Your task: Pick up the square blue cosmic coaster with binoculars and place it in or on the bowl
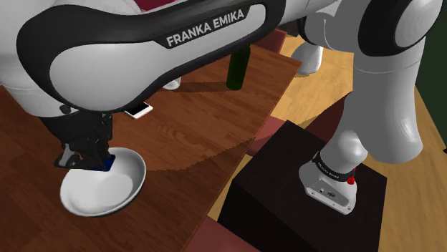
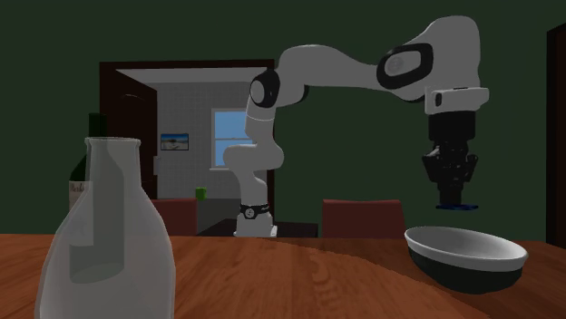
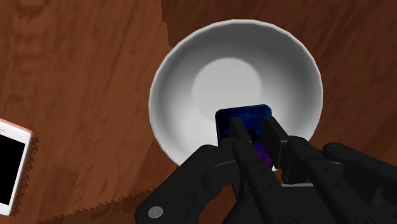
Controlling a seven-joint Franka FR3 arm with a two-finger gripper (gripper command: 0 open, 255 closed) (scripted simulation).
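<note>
In the shoulder view, the gripper point(image 1: 89, 159) is hanging over the white bowl point(image 1: 135, 179), and a blue corner of the coaster point(image 1: 108, 165) is peeking out beneath it. In the second exterior view, the coaster point(image 2: 458, 207) is lying level and edge-on, above the bowl point(image 2: 472, 258) and apart from it. In the wrist view, the narrowly parted fingers point(image 3: 236, 133) are clasping the square coaster point(image 3: 245, 114) over the bowl's point(image 3: 184, 70) hollow.
</note>
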